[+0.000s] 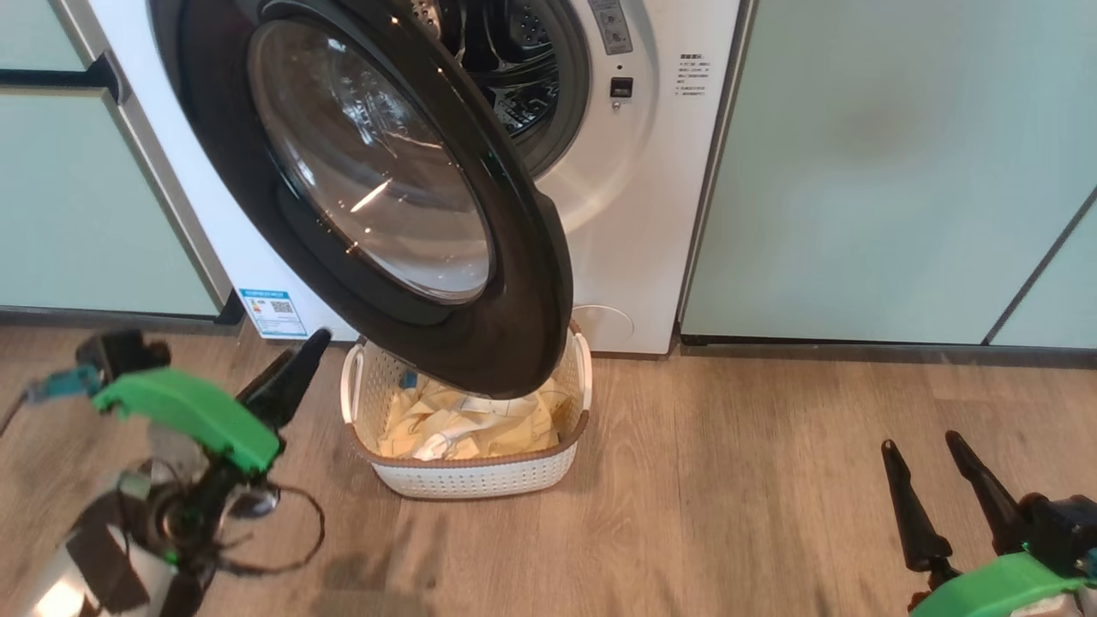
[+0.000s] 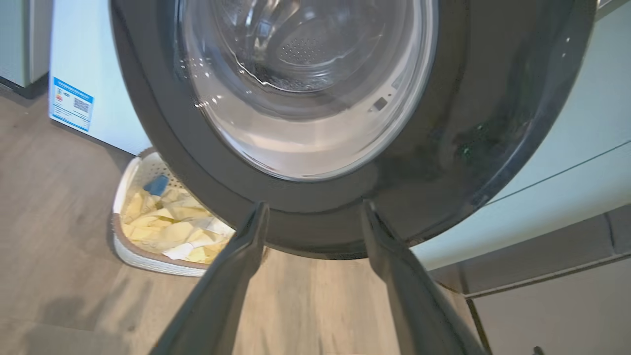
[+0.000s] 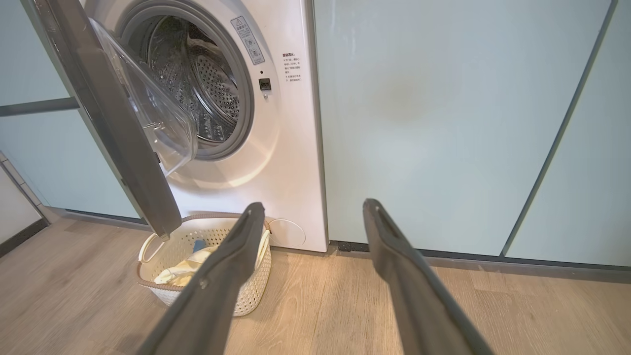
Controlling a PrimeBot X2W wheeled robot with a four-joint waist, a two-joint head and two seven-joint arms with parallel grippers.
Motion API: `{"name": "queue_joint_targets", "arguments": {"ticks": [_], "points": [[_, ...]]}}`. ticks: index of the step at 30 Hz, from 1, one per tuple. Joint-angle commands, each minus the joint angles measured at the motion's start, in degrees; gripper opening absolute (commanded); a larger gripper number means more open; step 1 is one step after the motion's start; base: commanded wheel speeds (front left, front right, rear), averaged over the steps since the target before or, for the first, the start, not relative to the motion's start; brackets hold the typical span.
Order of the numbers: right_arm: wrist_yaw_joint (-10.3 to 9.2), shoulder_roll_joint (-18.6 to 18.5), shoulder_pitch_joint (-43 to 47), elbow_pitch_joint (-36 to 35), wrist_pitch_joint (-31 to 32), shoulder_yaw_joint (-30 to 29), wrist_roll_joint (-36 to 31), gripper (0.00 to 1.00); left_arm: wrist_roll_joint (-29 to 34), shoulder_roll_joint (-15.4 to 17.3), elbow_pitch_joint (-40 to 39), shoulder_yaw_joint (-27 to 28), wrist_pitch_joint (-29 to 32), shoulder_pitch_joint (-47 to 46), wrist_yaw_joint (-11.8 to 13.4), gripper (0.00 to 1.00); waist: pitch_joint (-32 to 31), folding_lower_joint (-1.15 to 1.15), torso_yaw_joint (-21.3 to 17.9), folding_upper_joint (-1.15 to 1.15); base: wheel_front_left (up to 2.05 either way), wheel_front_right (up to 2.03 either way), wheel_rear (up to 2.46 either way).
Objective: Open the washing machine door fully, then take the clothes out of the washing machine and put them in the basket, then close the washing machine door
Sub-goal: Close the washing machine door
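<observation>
The large round washing machine door (image 1: 377,180), a glossy black ring around a bulging clear glass bowl, stands swung out from the front of the big white front-loading washing machine (image 1: 634,214), hinged on the machine's left side. In the head view its lower edge overlaps the back of the small cream-white perforated plastic basket (image 1: 471,480) with the brown rim. The basket sits on the floor just in front of the machine. The pale yellow and white fabric clothes (image 1: 463,424) lie crumpled inside it, with a small blue patch near the back. Behind the door the grey rubber seal and the perforated steel drum (image 3: 212,88) are exposed.

The left gripper (image 2: 314,204) points at the lower part of the door's black ring. Its two long dark fingers are spread apart with nothing between them. Whether the tips touch the ring I cannot tell. The right gripper (image 1: 920,441) is well off to the right above the wood-look plank floor (image 1: 728,480), its fingers also apart and empty.

A small blue label sticker (image 1: 272,313) is on the machine's lower left corner. Pale green cabinets (image 1: 874,171) flank the machine.
</observation>
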Motion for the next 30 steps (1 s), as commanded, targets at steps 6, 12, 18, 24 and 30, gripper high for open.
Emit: {"name": "queue_joint_targets", "arguments": {"ticks": [6, 12, 18, 24, 30], "points": [[0.25, -0.7, -0.5, -2.3, -0.6, 0.6, -0.4, 1.00, 3.3, 7.1, 0.2, -6.0, -15.8, -0.1, -0.2, 1.00, -0.2, 0.00, 0.4, 0.00, 0.00, 0.00, 0.00], [0.25, -0.8, -0.2, -2.7, -0.6, 0.0, -0.4, 1.00, 6.6, 9.5, 3.5, -11.2, -24.5, 0.6, -0.2, 1.00, -0.5, 0.00, 0.6, 0.00, 0.00, 0.00, 0.00], [0.25, -0.7, 0.3, -3.5, -0.6, -0.5, -0.6, 1.00, 14.0, 7.1, 4.2, -5.4, -25.4, 1.1, -0.3, 1.00, -0.3, 0.00, 1.1, 0.00, 0.00, 0.00, 0.00], [0.25, -0.6, 0.3, -3.8, -0.6, -0.6, -0.7, 1.00, 22.8, 2.1, 1.2, 1.4, -25.4, 4.7, -0.3, 1.00, -0.1, 0.00, 1.2, 0.00, 0.00, 0.00, 0.00], [0.25, -0.6, 0.1, -3.8, -0.6, -0.6, -0.6, 1.00, 29.1, -1.3, -0.6, 5.0, -25.4, 6.9, -0.3, 1.00, 0.1, 0.00, 1.1, 0.00, 0.00, 0.00, 0.00]]}}
